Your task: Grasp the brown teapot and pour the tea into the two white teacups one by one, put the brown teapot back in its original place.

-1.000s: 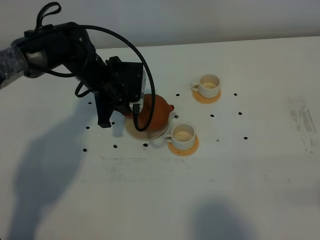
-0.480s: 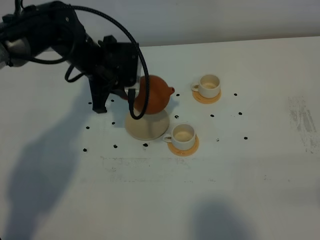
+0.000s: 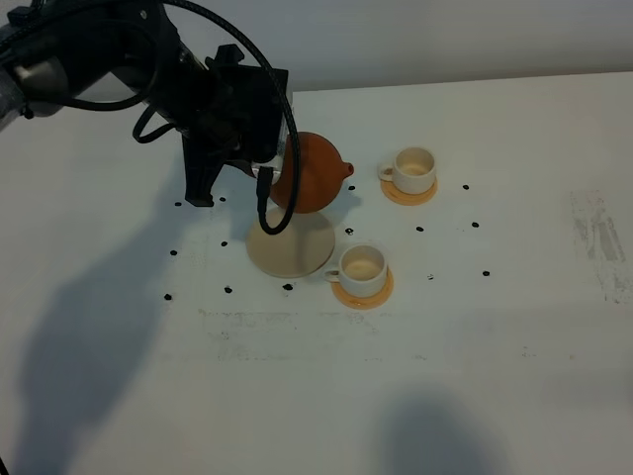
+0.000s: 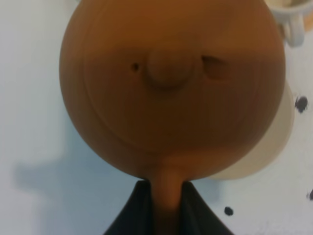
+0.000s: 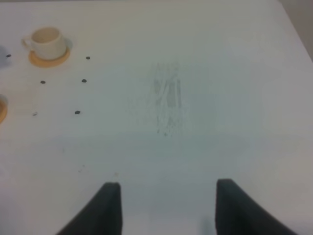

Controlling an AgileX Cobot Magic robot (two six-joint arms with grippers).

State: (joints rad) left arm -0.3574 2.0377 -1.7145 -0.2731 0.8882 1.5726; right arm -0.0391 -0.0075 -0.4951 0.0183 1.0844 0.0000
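Note:
The brown teapot (image 3: 316,174) hangs in the air above and just behind its round beige coaster (image 3: 290,247), with its spout pointing toward the far white teacup (image 3: 414,168). My left gripper (image 3: 275,181) is shut on the teapot's handle. In the left wrist view the teapot (image 4: 171,83) fills the frame and its handle sits between my dark fingers (image 4: 132,218); the gripper (image 4: 165,198) is tight on it. The near white teacup (image 3: 363,264) stands on its orange coaster, right of the beige disc. My right gripper (image 5: 168,205) is open over bare table, and is out of the exterior view.
Small black dots (image 3: 475,225) mark the white table (image 3: 495,376) around the cups. A scuffed patch (image 3: 598,237) lies at the right. In the right wrist view the far cup (image 5: 46,41) sits well away from the fingers. The arm's black cable (image 3: 265,203) loops beside the teapot.
My left gripper has lifted the teapot off the beige coaster and carried it up and back toward the far cup. The coaster now lies uncovered. The right gripper has not moved.

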